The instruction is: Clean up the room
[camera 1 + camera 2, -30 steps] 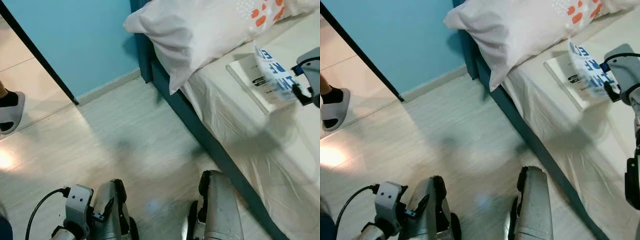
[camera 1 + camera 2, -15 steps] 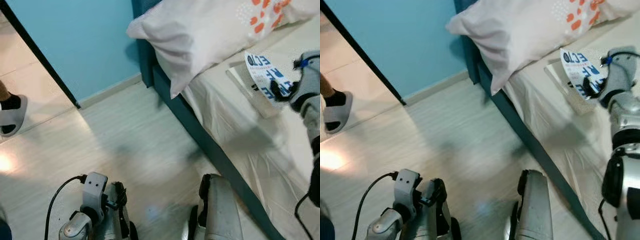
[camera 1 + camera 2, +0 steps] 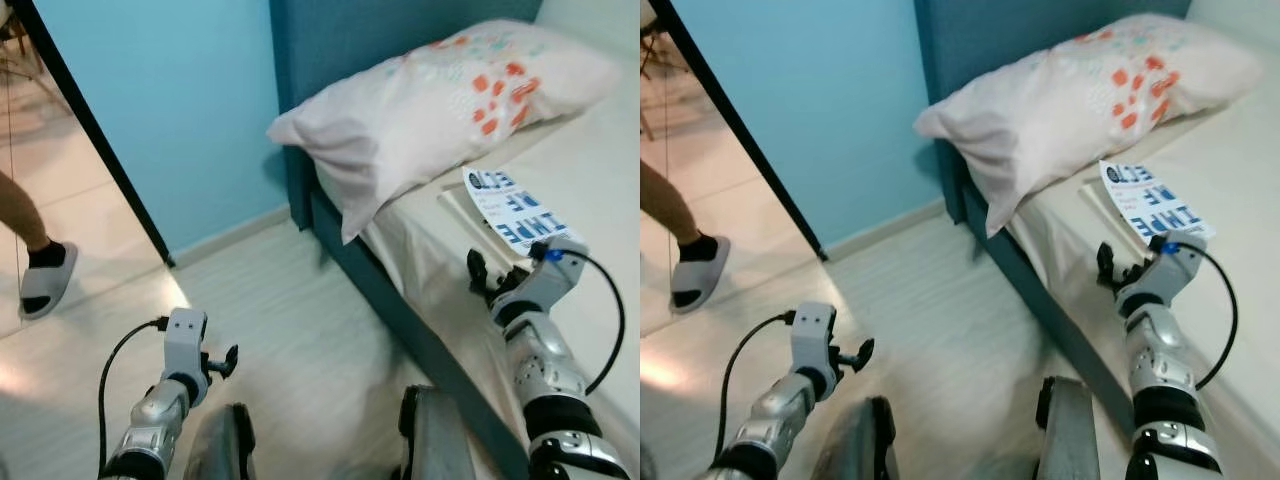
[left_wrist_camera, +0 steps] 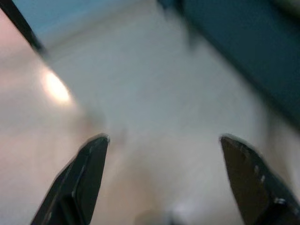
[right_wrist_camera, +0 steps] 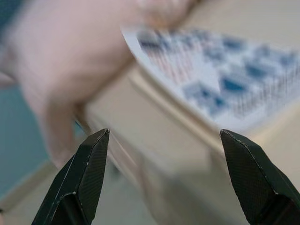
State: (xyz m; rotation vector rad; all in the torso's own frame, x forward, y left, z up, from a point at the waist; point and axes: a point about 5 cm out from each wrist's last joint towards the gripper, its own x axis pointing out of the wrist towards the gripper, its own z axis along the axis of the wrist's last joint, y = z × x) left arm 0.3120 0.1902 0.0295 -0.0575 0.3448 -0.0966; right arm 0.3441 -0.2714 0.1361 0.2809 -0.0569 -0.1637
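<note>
Nearest us, our left gripper point(image 3: 852, 354) hangs low over the pale wood floor point(image 3: 290, 330), its black fingers point(image 4: 84, 178) spread wide with nothing between them. Our right gripper point(image 3: 484, 279) sits at the edge of the bed point(image 3: 590, 200), fingers point(image 5: 89, 173) also wide apart and empty, aimed toward the mattress side. Just beyond it, a booklet with blue lettering point(image 3: 510, 208) lies on top of a flat book point(image 3: 1102, 208) on the sheet, close to the mattress edge. A white pillow with orange spots point(image 3: 440, 105) rests behind them against the teal headboard point(image 3: 380, 35). Far left, a person's leg in a sandal point(image 3: 45, 280) stands past the doorway.
</note>
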